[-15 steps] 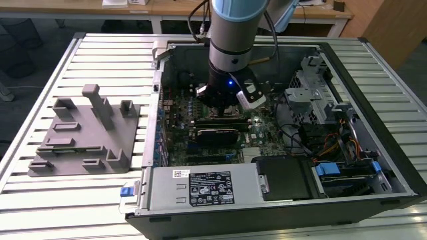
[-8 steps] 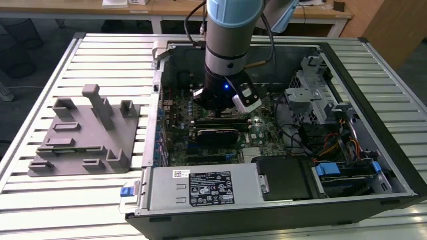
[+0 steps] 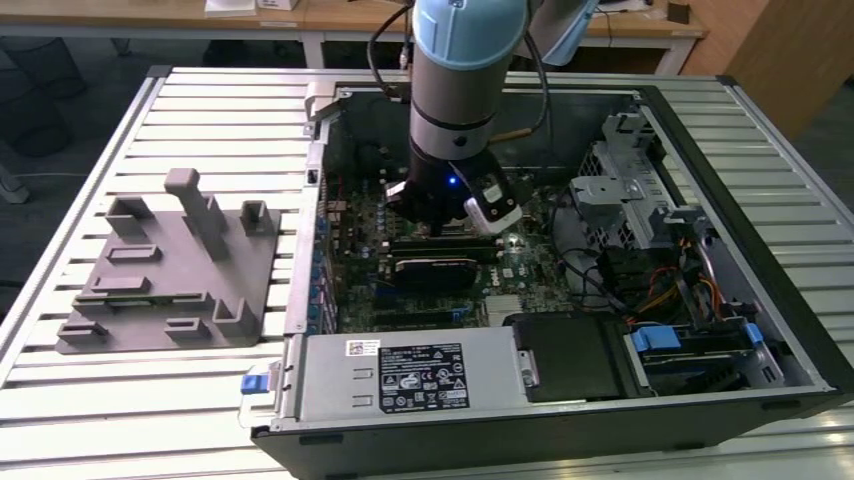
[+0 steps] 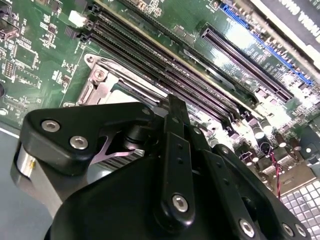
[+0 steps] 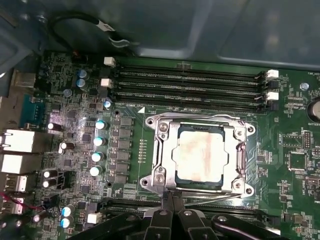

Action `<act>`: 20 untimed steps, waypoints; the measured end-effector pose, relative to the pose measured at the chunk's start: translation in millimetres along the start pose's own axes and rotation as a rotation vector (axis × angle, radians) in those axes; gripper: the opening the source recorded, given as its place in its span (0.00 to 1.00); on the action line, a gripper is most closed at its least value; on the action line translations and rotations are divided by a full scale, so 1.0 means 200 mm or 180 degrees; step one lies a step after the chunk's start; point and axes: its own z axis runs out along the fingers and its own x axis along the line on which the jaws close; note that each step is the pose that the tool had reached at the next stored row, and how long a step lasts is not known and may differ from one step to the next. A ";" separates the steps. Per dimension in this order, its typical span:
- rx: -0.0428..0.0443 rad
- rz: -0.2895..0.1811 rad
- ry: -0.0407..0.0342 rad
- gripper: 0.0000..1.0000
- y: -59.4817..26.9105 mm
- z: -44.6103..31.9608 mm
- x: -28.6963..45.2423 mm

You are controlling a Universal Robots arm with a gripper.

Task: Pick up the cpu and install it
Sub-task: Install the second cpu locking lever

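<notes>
First wrist view shows the cpu [image 5: 199, 156] seated in its socket [image 5: 161, 150] — gripper [image 5: 171, 196] fingers pinched together, empty, just beside the frame — best kept clear of it.

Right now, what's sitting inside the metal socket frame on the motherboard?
In the first wrist view the cpu lies flat inside the socket frame, silvery top up. The contacts beneath it are covered. The gripper is at the frame's edge.

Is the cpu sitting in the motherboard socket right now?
Yes, in the first wrist view the cpu lies flat inside the socket frame.
</notes>
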 end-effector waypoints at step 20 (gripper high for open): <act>-0.0346 -0.0003 -0.0023 0.11 -0.090 0.030 0.038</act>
